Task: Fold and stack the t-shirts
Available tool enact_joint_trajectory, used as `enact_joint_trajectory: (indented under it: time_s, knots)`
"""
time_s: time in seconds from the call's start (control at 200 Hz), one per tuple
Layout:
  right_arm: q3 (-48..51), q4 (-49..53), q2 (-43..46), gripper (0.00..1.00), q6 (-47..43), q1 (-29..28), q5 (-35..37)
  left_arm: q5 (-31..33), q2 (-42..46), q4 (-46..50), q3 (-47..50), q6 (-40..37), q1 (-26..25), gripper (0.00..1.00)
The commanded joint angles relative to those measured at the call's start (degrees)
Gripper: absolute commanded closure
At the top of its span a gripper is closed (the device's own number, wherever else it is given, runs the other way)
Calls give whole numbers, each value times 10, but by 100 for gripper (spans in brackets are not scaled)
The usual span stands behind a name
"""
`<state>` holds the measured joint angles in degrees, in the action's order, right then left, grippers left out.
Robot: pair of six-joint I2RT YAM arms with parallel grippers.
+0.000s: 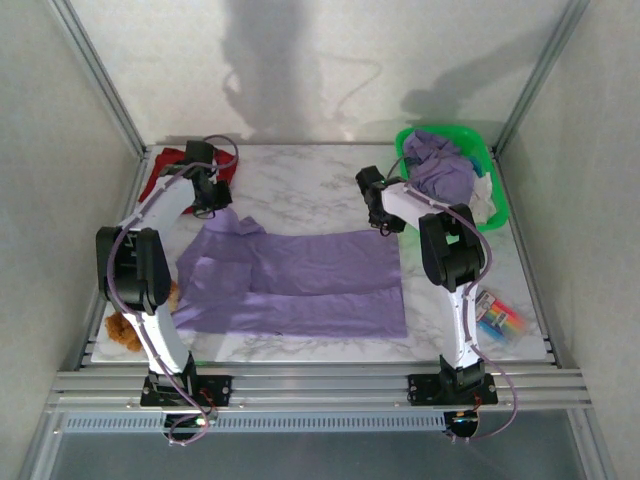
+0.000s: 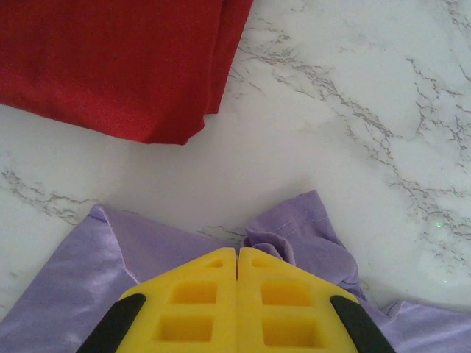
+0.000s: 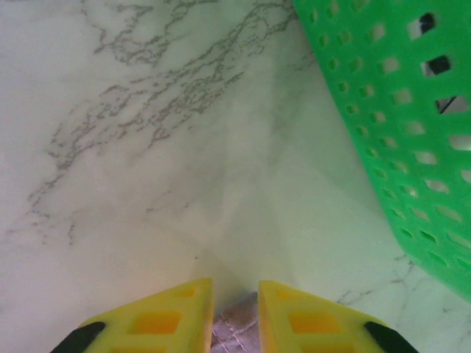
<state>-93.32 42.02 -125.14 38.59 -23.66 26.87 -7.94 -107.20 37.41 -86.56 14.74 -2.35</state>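
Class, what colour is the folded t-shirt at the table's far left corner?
The t-shirt is dark red, clearest in the left wrist view.

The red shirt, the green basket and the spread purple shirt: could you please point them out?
red shirt (image 2: 110, 66), left wrist view, middle of the cloth.
green basket (image 3: 397, 110), right wrist view, its perforated wall.
purple shirt (image 1: 310, 280), top view, middle of its body.

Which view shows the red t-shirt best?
Left wrist: the red t-shirt lies large across its upper left, folded edges sharp. Top external has it small at the far left corner, partly behind the left arm.
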Motion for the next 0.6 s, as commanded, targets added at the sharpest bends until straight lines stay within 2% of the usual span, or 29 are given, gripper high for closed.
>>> enact_joint_trajectory:
  time_s: [0.0,0.085,0.215,0.37,0.596]
  knots:
    - [34,11,-4,80,27,5,-21,-4,22,18,1,-12,6,100]
    - [42,26,4,80,43,4,-26,-2,23,18,3,-12,6,100]
    - [64,28,15,74,53,3,-20,-4,23,16,5,-11,6,100]
    - [71,35,22,73,56,4,-15,-7,23,15,4,-9,7,100]
    - [83,31,29,80,78,3,-21,-7,25,15,5,-9,6,100]
